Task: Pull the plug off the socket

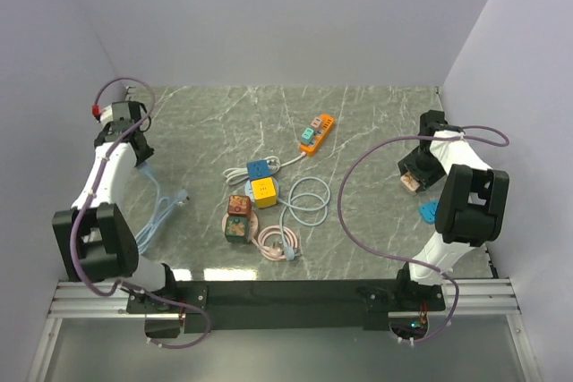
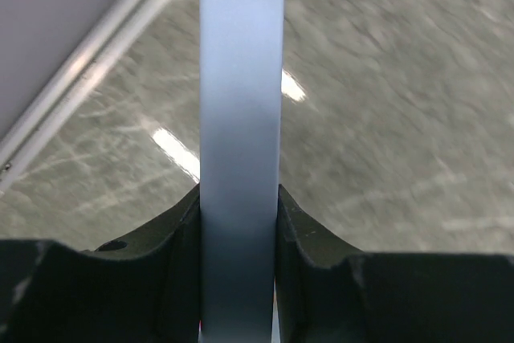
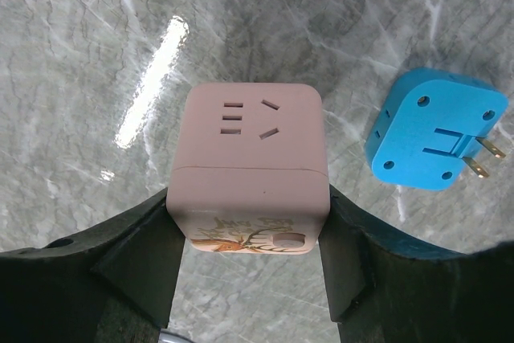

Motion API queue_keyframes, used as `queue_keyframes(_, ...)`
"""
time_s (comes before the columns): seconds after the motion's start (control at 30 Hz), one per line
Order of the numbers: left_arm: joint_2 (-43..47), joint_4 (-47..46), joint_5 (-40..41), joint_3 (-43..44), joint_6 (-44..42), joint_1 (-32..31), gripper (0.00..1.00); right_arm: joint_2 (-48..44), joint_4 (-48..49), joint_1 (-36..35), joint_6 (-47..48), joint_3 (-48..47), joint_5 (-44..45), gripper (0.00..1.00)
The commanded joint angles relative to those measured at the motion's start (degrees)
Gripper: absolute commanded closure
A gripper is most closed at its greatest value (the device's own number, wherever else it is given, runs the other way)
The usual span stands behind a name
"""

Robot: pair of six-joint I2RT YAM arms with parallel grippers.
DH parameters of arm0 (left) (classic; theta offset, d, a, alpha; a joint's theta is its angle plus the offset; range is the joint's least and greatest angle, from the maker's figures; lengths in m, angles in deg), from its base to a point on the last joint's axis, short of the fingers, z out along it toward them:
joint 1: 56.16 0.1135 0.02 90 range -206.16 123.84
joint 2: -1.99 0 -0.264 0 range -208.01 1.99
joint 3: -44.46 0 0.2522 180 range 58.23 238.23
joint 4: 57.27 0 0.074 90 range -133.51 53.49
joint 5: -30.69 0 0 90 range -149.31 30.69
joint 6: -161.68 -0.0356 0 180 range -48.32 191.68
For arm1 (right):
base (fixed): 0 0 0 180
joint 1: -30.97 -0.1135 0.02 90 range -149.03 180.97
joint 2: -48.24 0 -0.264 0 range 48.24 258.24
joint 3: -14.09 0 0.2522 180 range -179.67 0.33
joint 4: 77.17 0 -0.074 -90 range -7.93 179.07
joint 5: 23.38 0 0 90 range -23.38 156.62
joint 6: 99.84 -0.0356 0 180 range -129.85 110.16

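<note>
My right gripper [image 3: 247, 198] is shut on a pink cube socket [image 3: 249, 142] with a deer print, held just above the marble table at the right [image 1: 412, 182]. The socket's top face shows empty slots. A blue plug adapter [image 3: 438, 130] lies apart from the socket on the table, prongs pointing right; it also shows in the top view [image 1: 431, 212]. My left gripper [image 2: 239, 198] at the far left [image 1: 141, 151] is shut on a flat pale-blue piece [image 2: 241, 78], joined to a pale-blue cable [image 1: 159, 207] that trails toward the near edge.
Mid-table lie an orange power strip [image 1: 317, 133], a blue cube [image 1: 260, 169], a yellow cube [image 1: 263, 191], two patterned cubes [image 1: 238, 216], a grey cable coil [image 1: 309, 199] and a pink cable coil [image 1: 276, 241]. Walls stand close at the left, right and back.
</note>
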Motion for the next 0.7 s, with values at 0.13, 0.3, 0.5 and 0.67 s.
queue_keyframes(0.13,-10.9,-3.5,5.5,7.2,-1.7,3.4,1.0,3.6,-2.6,1.0,-1.4,-1.5,7.1,0.87)
queue_keyframes(0.3,-16.5,-2.0,7.3,8.7,-0.3,3.8,0.93,2.7,-3.2,1.3,-2.2,-1.5,7.8,0.77)
queue_keyframes(0.5,-19.4,-0.4,7.1,10.7,1.5,5.0,0.47,0.4,-5.8,1.3,-3.1,-2.8,11.9,0.55)
queue_keyframes(0.67,-15.3,1.3,5.5,11.3,2.6,5.3,0.26,-0.7,-7.9,1.4,-3.7,-4.0,15.4,0.47)
